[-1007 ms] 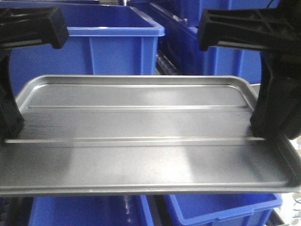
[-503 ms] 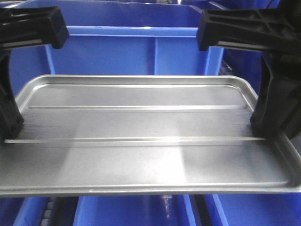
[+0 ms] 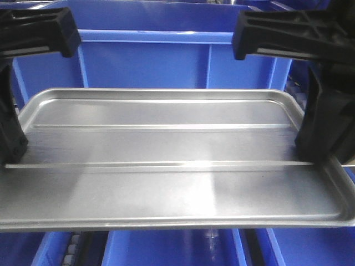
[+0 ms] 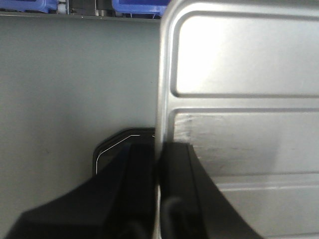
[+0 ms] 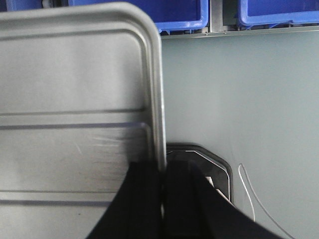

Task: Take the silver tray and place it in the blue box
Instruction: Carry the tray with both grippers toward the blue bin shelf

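Note:
The silver tray (image 3: 177,160) is held level in the air and fills the front view, its two long ridges running left to right. My left gripper (image 3: 12,152) is shut on the tray's left rim, seen close up in the left wrist view (image 4: 158,149) with one finger outside and one inside the rim (image 4: 162,99). My right gripper (image 3: 315,149) is shut on the right rim, as the right wrist view (image 5: 162,172) shows over the tray (image 5: 75,99). A large blue box (image 3: 183,61) stands just behind the tray.
More blue boxes (image 3: 172,249) lie below the tray's front edge, with a roller rail (image 3: 72,252) between them. Both wrist views show grey floor (image 4: 75,89) under the tray and blue bins (image 5: 179,15) at the far edge.
The blue boxes behind the tray have slid to the right in the front view, so the whole view has turned or shifted left. The tray stays fixed between both grippers.

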Action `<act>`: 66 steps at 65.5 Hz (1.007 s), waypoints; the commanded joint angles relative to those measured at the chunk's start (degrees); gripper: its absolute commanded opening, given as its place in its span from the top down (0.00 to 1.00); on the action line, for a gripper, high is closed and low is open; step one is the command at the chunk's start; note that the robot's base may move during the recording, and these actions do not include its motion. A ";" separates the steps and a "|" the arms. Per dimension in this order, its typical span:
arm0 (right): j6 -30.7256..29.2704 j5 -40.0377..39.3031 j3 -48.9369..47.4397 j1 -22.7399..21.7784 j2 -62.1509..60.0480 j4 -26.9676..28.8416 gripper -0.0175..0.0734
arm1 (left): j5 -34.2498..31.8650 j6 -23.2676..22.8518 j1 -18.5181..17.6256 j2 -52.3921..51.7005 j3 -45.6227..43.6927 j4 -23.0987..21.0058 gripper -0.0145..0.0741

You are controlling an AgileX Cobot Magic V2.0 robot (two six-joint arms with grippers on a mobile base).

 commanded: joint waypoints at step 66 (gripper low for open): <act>-8.07 1.46 -1.82 -0.59 -1.39 -3.90 0.75 | 1.53 -5.40 -0.07 -1.35 -1.38 3.21 0.85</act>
